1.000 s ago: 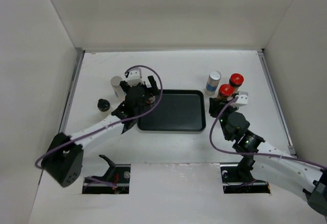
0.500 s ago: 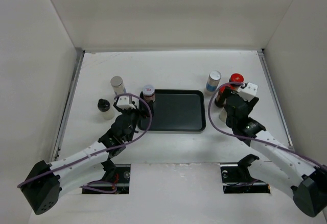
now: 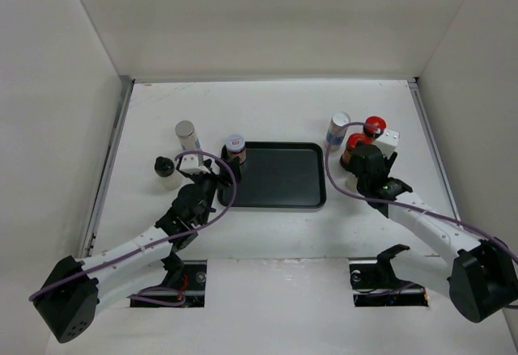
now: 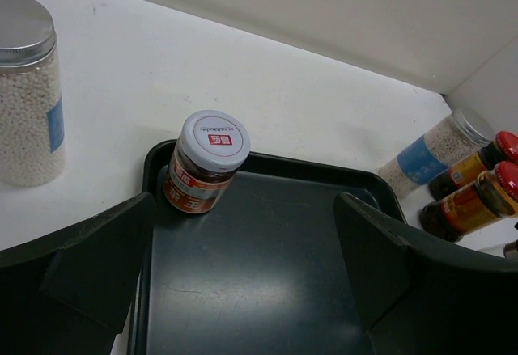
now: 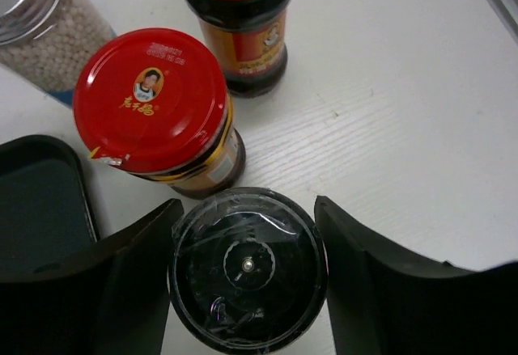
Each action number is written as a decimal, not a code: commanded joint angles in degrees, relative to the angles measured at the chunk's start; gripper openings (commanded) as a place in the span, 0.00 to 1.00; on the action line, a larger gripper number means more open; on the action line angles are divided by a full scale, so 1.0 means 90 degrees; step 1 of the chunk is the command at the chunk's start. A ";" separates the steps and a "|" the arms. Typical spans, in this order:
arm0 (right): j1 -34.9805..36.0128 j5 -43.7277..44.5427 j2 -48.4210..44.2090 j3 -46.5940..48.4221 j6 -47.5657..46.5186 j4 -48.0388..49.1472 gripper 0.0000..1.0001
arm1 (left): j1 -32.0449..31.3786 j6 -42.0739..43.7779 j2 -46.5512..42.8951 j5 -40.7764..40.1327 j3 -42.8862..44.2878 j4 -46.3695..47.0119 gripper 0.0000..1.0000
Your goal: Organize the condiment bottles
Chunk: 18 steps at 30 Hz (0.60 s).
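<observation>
My right gripper (image 5: pixel 247 205) is shut on a black-capped bottle (image 5: pixel 247 270), one finger against each side of the cap. Just beyond it stand two red-capped dark bottles (image 5: pixel 154 100) (image 5: pixel 239 23) and a white cylinder (image 5: pixel 48 31). In the top view that gripper (image 3: pixel 366 161) hides the black cap. My left gripper (image 4: pixel 245 201) hangs open over the black tray (image 4: pixel 267 290), holding nothing. A grey-lidded jar (image 4: pixel 206 161) stands upright in the tray's far left corner (image 3: pixel 235 146). Left of the tray are a silver-topped white cylinder (image 3: pixel 186 134) and another black-capped bottle (image 3: pixel 165 166).
The tray (image 3: pixel 275 189) lies in the middle between both arms. White walls close in the table on the left, back and right. The right-hand bottles stand close together near the tray's right end (image 5: pixel 36 201).
The left gripper drew back toward me from the tray's corner, leaving the grey-lidded jar standing there. The right gripper moved toward the red-capped bottles, opened wide, then closed round the black cap.
</observation>
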 commanded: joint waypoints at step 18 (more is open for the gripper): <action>0.2427 -0.0841 0.2311 0.2909 -0.0677 0.2032 0.45 | 0.0552 -0.0333 -0.0177 -0.0077 -0.0300 0.0466 0.93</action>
